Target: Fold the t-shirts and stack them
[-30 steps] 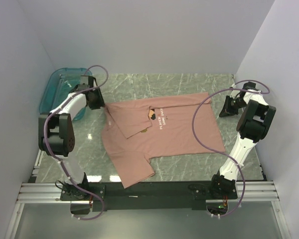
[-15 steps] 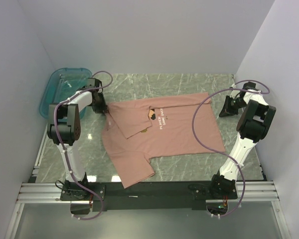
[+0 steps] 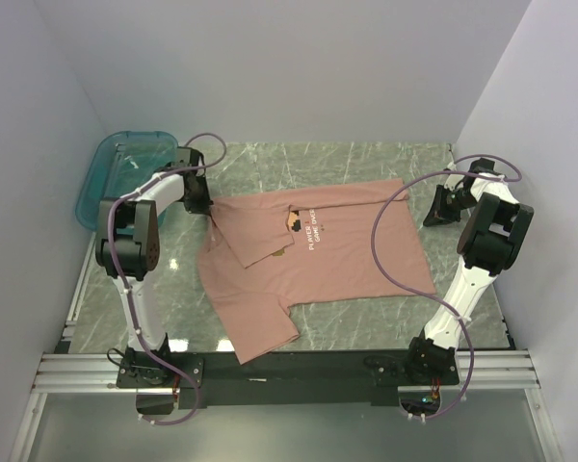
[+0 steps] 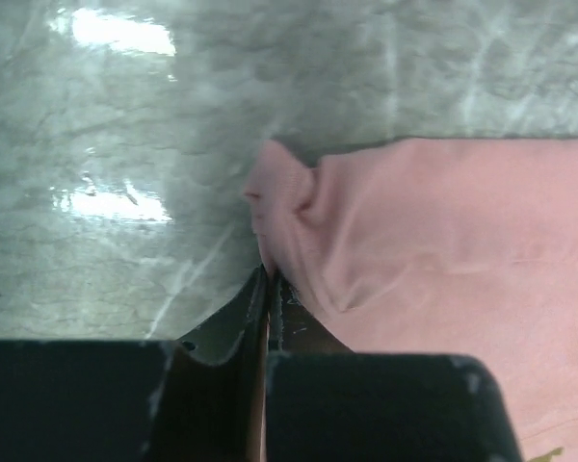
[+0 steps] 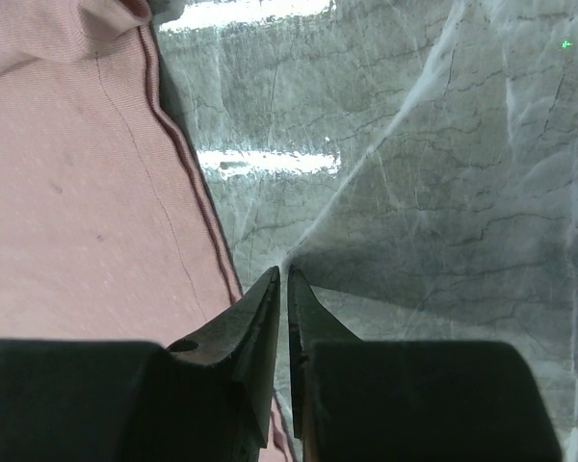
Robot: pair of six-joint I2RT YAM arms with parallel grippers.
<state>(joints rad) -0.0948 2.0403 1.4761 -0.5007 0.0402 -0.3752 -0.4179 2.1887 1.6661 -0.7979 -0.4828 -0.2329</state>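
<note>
Left wrist: left claw pinched shut on dusty-pink cotton t-shirt edge; thin bite could slip on lifting. Whether right claw holds anything: no.

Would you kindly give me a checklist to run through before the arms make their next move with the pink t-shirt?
1. Left gripper shut on the corner of the dusty-pink cotton t-shirt: ok.
2. Right gripper gripping the hem; jaws nearly together beside it: not ok.
3. Shirt lying flat; a flap is folded over the chest: not ok.
4. Right arm's purple cable clear of the fabric: cannot tell.
5. Teal translucent plastic tray apart from the shirt: ok.
</note>
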